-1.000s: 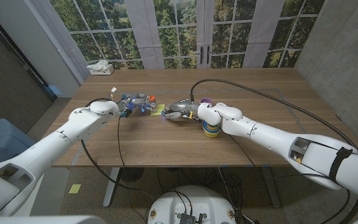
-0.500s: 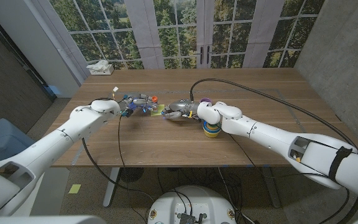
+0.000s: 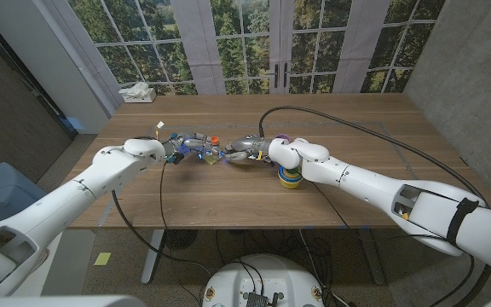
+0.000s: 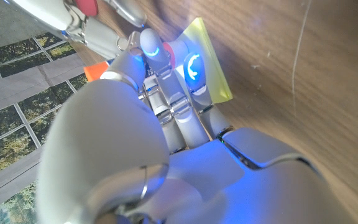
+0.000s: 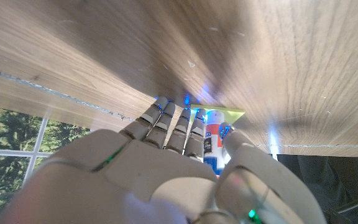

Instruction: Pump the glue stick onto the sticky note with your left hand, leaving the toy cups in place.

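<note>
At table centre, the left hand [image 3: 186, 142] and right hand [image 3: 244, 151] meet over the yellow sticky note [image 4: 211, 68]. Right hand is part open near the glue stick [image 5: 212, 144], its orange cap [image 3: 215, 139] facing up. Left hand grip: closed on the glue stick. Stacked toy cups [image 3: 289, 177] stand just beside the right forearm

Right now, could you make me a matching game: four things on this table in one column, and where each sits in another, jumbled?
1 sticky note
2 toy cups
3 glue stick
4 white packet

A far left corner of the table
B at the fingertips of the left hand
C stacked beside the right arm
D gripped in the left hand

Pairs: 1-B, 2-C, 3-D, 4-A.
</note>
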Tool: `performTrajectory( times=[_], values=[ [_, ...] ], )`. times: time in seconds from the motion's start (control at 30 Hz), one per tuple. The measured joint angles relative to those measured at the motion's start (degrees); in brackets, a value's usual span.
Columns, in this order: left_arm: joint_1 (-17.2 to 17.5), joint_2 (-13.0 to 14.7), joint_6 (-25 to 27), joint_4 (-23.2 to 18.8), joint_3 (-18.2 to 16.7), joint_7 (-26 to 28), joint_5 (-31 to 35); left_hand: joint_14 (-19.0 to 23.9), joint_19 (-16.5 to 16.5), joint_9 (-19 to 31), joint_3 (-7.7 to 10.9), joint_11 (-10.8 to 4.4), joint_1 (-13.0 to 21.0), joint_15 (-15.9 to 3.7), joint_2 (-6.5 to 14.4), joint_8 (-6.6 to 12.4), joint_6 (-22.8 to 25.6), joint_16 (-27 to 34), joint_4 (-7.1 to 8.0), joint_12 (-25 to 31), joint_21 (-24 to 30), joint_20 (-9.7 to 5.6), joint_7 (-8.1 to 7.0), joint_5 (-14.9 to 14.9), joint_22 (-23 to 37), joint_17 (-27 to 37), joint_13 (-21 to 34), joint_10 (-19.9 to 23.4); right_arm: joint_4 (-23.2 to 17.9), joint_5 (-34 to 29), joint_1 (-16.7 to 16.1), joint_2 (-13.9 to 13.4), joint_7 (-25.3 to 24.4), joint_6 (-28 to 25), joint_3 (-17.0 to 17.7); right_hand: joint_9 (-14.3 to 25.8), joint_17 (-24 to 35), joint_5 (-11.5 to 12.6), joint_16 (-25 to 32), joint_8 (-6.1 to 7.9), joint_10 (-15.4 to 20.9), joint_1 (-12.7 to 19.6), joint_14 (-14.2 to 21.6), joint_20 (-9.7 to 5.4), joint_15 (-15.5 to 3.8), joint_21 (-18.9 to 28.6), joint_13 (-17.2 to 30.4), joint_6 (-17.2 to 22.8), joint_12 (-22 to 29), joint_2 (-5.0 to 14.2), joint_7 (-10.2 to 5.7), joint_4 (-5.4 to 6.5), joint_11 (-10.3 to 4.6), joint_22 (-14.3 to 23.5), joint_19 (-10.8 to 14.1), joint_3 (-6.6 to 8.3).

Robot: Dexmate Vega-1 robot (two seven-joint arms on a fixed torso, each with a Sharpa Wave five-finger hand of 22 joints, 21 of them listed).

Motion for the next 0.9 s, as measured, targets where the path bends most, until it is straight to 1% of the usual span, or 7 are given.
performTrajectory(
  times=[0.03,0.13,0.47,0.53,0.6,0.9],
  values=[
    [0.3,0.1,-0.1,-0.2,-0.1,-0.1,-0.2,0.0,0.0,0.0,0.00,0.00,0.0,0.00,0.0,0.00,0.0,0.0,0.00,0.0,0.0,0.00,0.00,0.0,0.0,0.0,0.0,0.0,0.2,0.0,0.1,0.1,0.0,0.0,-0.1,-0.1,-0.1,0.0,0.0,0.00,0.0,-0.5,0.0,0.00,0.00,0.0,0.0,0.0,0.0,-0.50,0.00,0.01,0.00,0.0,0.0,-0.01],
    [0.7,0.3,-0.6,-0.4,-0.3,-0.4,-0.7,0.0,0.0,0.0,0.00,0.00,0.0,0.00,0.0,0.00,0.0,0.0,0.00,0.0,0.0,0.00,0.00,0.0,0.0,0.2,0.0,0.0,0.8,0.1,0.4,0.5,-0.1,0.0,-0.3,-0.1,-0.2,0.0,0.0,0.00,0.0,-0.5,0.0,-0.01,0.00,0.0,0.0,0.0,0.0,-0.48,0.00,0.24,0.00,0.0,0.0,-0.24],
    [2.1,0.9,-2.1,-1.0,-1.2,-0.3,-1.3,0.1,0.0,0.0,0.00,0.00,0.0,-0.01,0.0,-0.01,0.0,-0.4,0.00,0.0,0.0,0.00,0.01,0.0,-0.1,0.2,0.0,0.0,1.7,0.3,0.9,1.2,-0.2,0.0,-0.9,-0.2,-0.2,0.0,0.0,-0.22,-0.3,-0.7,-0.2,-0.22,-0.20,-0.2,0.0,-0.3,0.0,-0.26,0.30,0.23,0.31,0.0,-0.2,-0.23],
    [2.4,1.1,-2.3,-1.2,-1.4,-0.1,-1.3,0.1,0.0,0.0,0.00,0.00,0.0,-0.01,0.0,-0.01,0.0,-0.4,0.00,0.0,0.0,0.00,0.01,0.0,-0.1,0.2,0.0,0.0,1.8,0.3,1.0,1.3,-0.2,-0.1,-1.0,-0.2,-0.2,0.0,0.0,-0.22,-0.3,-0.7,-0.2,-0.22,-0.20,-0.3,0.0,-0.3,0.0,-0.26,0.30,0.48,0.31,0.0,-0.2,-0.48],
    [2.6,1.3,-2.6,-1.5,-1.6,0.1,-1.4,0.1,0.0,0.0,0.00,0.00,0.0,0.00,0.0,-0.04,0.0,-0.4,0.00,0.0,0.0,0.00,0.01,0.0,-0.1,0.2,0.0,0.0,1.9,0.3,1.0,1.4,-0.2,-0.2,-1.1,-0.2,-0.2,0.0,0.0,-0.22,-0.3,-0.7,-0.2,-0.22,-0.20,-0.3,0.0,-0.3,0.0,-0.26,0.30,0.48,0.31,0.0,-0.2,-0.48],
    [4.6,2.2,-3.2,-3.6,-3.3,0.8,-1.4,0.1,0.0,0.0,0.00,0.00,0.0,0.01,0.0,-0.22,0.0,-0.8,0.00,0.1,0.0,0.00,0.01,0.0,0.0,0.5,0.0,0.0,1.9,0.5,1.1,1.5,-0.3,-0.4,-1.2,-0.2,-0.2,0.1,-0.4,-0.24,-0.3,-0.7,-0.2,-0.30,-0.20,-0.4,0.0,-0.3,0.0,-0.25,0.30,0.48,0.31,0.0,-0.3,-0.48]
  ],
)
